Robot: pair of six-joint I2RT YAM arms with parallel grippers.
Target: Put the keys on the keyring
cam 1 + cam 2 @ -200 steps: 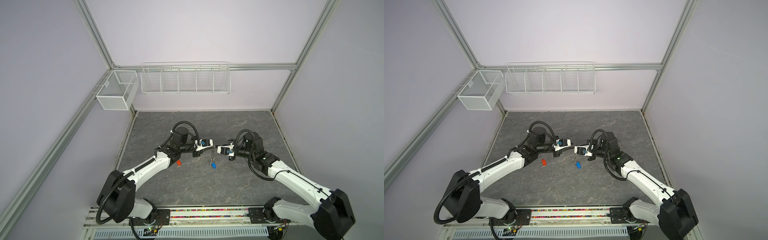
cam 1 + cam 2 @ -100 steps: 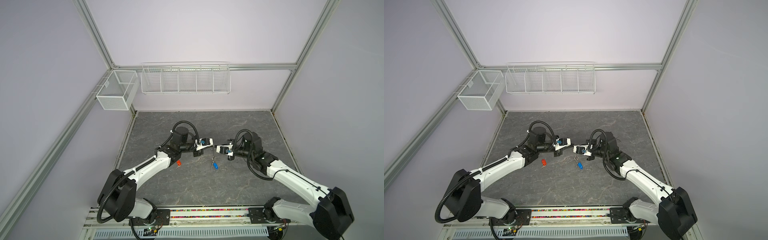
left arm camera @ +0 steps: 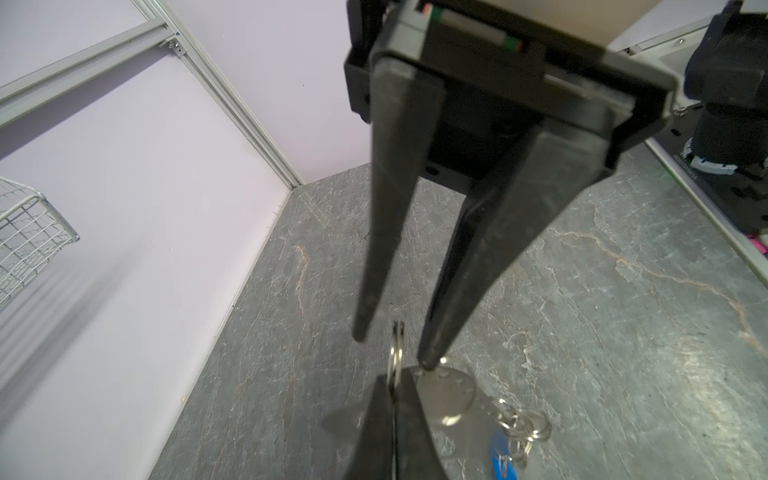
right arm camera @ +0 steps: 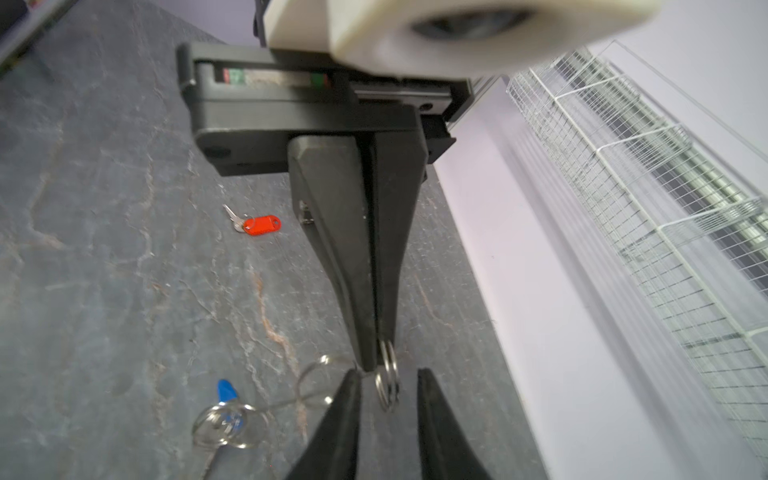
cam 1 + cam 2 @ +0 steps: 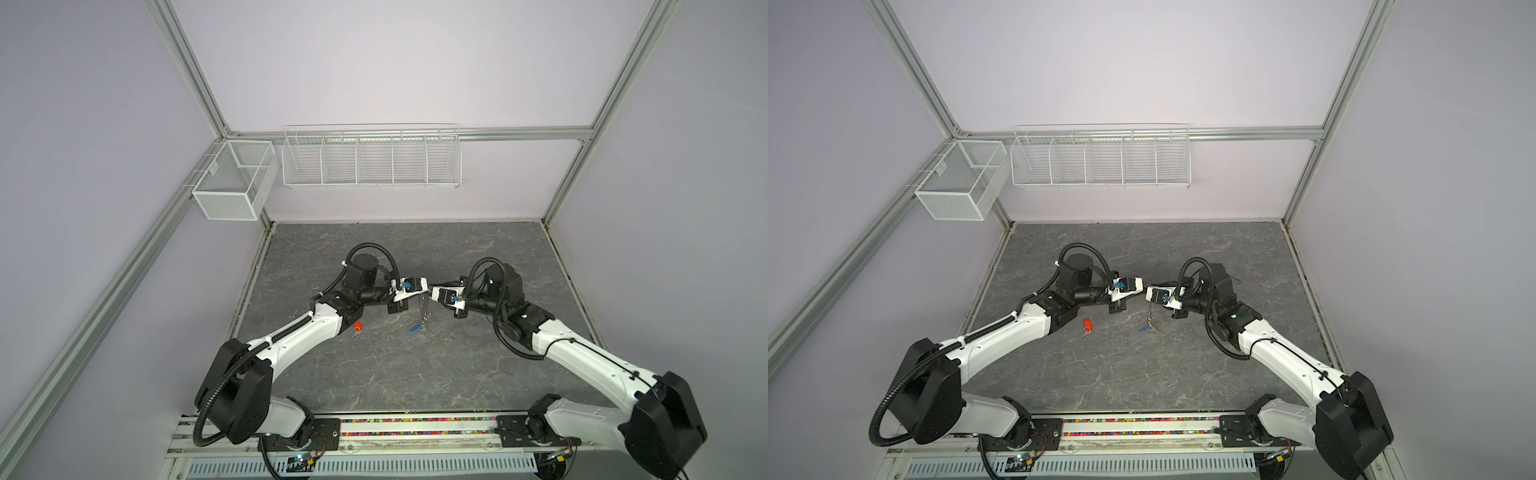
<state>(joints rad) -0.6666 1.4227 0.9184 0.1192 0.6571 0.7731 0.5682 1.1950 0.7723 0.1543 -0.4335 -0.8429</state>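
My left gripper [image 3: 392, 384] is shut on a silver ring [image 3: 397, 353] at the top of the keyring [image 3: 449, 399] [image 5: 424, 309], which hangs above the table between both arms. My right gripper [image 4: 387, 374] is open, one finger on either side of that ring [image 4: 386, 386] without touching it. At the keyring's lower end, among small rings [image 3: 523, 428], hangs the blue-tagged key [image 3: 500, 453], also in both top views [image 5: 1144, 329]. The orange-red-tagged key [image 4: 259, 224] lies loose on the table beside my left forearm [image 5: 357, 328].
The grey stone-look table [image 5: 415, 374] is walled by lilac panels. A white wire rack [image 5: 371, 158] hangs on the back wall and a mesh basket [image 5: 232, 183] on the left rail, both high above the table.
My left gripper has shut on the keyring's top ring, and my right gripper, shut on it before, has just opened. The blue-tagged key has swung slightly.
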